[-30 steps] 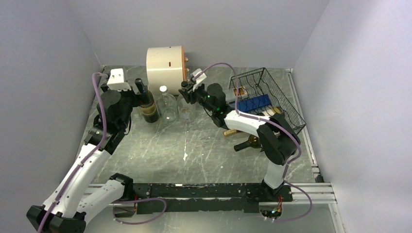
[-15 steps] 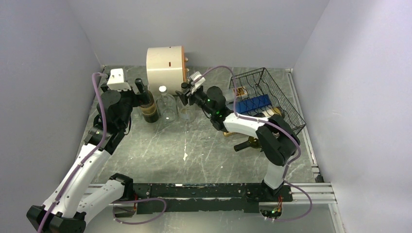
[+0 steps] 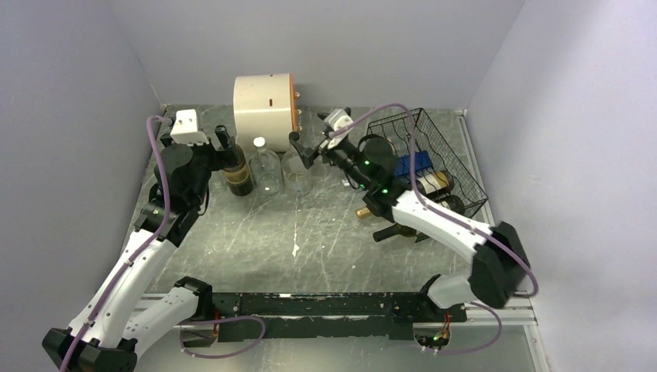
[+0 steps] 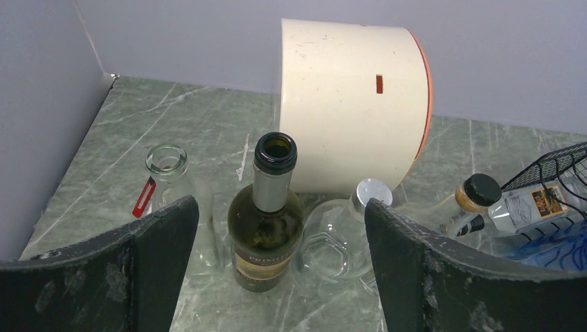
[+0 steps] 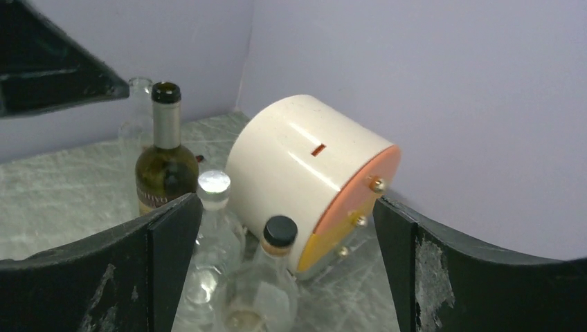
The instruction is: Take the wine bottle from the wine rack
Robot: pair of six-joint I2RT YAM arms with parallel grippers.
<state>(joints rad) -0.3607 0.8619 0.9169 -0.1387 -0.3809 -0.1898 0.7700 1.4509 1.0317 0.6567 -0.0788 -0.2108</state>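
Even diffuse light, faint shadows (right wrist view blurred).

Your table (image 3: 256, 232) is grey-green, marbled with pale veins, and the walls (image 3: 77, 77) are lavender. The drum (image 3: 263, 101) is cream, with an orange end face and a small orange slot mark. The wine rack (image 3: 445, 155) is black wire mesh, and a blue item (image 3: 409, 164) shows inside it. The wine bottle (image 4: 266, 235) is dark green glass with a grey foil neck, black lip and cream label. One clear bottle (image 4: 332, 238) has a silver cap; a second bottle (image 5: 266, 290) has a black cap over a tan collar. Behind the clear jar (image 4: 169, 173) lies a red item (image 4: 144, 197).
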